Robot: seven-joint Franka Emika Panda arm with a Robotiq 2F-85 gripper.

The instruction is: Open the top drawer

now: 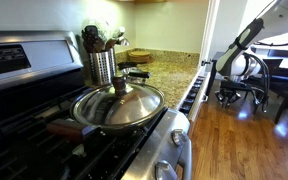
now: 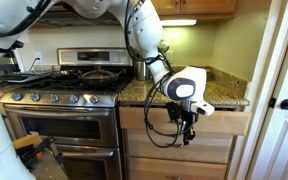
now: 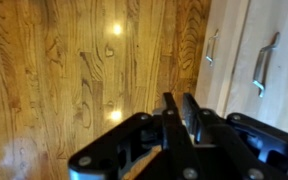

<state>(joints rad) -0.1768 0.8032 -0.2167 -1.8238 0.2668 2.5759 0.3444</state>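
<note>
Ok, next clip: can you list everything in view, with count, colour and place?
stove: one, steel with black top, next to the counter
pan: one, steel with lid, on the stove
canister: one, steel, holding utensils, on the counter behind the pan
counter: one, speckled stone, beside the stove
top drawer: one, pale front, under the counter, behind the fingers
handles: two, metal, on pale cabinet fronts in the wrist view
floor: brown wood, below the cabinets
door: one, white with dark knob, at the edge of an exterior view
arm: one, white and black, reaching down in front of the counter
fingers: two, black, close together, nothing between them
</note>
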